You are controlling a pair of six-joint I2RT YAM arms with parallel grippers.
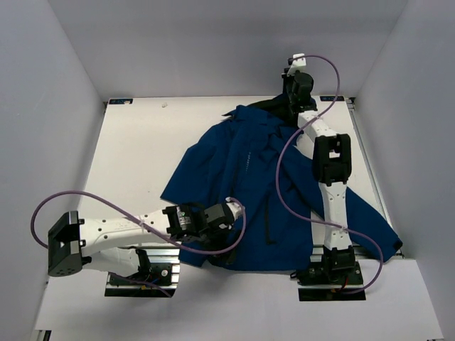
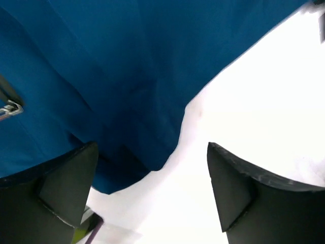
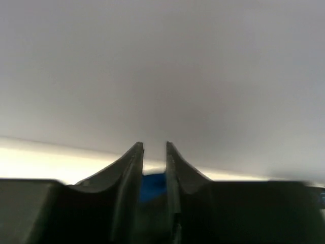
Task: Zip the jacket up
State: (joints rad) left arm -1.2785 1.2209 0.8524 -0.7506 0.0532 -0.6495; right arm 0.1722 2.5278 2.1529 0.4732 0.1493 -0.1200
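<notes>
Left end effector [image 2: 152, 152]: at the near hem of the jacket [image 1: 242, 185], left corner. Fingers spread wide with nothing between them; only the hem edge and bare table [image 1: 135, 149] show through the gap.
Jacket: royal blue, spread on the table, hem toward the arm bases, collar toward the far side. One sleeve trails off to the right near corner.
Right arm [image 1: 332, 185]: stretched over the jacket's right half.
Black lining [image 1: 274, 104]: shows at the jacket's collar.
Right end effector [image 3: 155, 147]: at the jacket's collar, far end. Fingers a narrow slit apart, a scrap of blue in the slit; pinched or loose, cannot tell.
</notes>
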